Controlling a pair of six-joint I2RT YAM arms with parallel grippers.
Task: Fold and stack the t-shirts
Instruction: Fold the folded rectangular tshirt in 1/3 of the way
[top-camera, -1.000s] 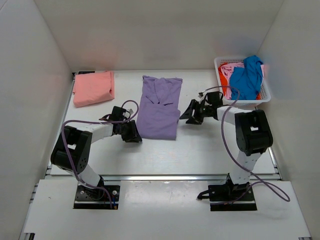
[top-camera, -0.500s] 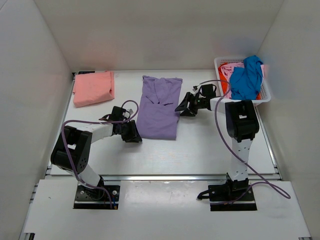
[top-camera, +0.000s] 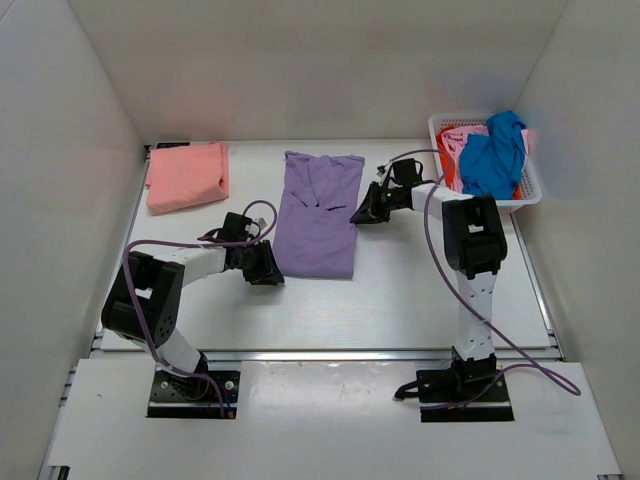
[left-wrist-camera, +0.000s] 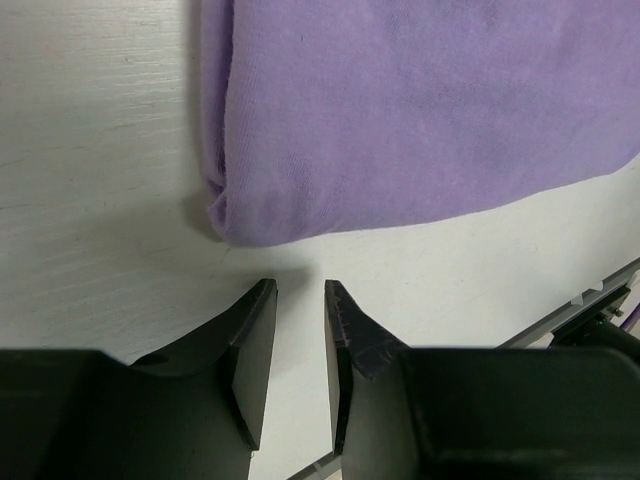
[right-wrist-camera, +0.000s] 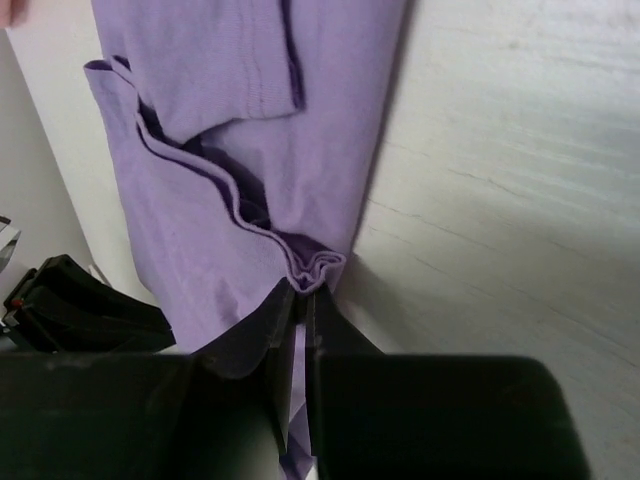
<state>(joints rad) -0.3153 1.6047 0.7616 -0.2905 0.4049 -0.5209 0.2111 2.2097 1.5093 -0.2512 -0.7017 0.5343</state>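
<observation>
Purple cloth is what the right gripper (right-wrist-camera: 305, 293) has hold of. Its two fingers are squeezed tight together on a bunched-up bit of the purple shirt (top-camera: 318, 215), at the shirt's 3 o'clock edge. That shirt lies flat in the middle of the table, running from 12 o'clock to 6 o'clock, with a sleeve folded in on top. The left gripper (left-wrist-camera: 300, 300) is open only a little, with a thin gap between its fingers and nothing in the gap. It sits low over the table, just beside the shirt's 7 o'clock corner. It is close to the folded edge but not touching it. White walls (top-camera: 300, 60) stand round the table on three sides. The table (top-camera: 420, 290) is pale, with faint wood lines on it. A salmon-pink shirt (top-camera: 187, 177) lies folded at 10 o'clock, apart from the purple one. A white basket (top-camera: 530, 196) sits in the 2 o'clock corner, beside the right arm. A blue shirt (top-camera: 493, 160) is heaped on top in the basket. Bits of an orange-red shirt (top-camera: 446, 160) and a pink shirt (top-camera: 470, 131) peek out from under it.
</observation>
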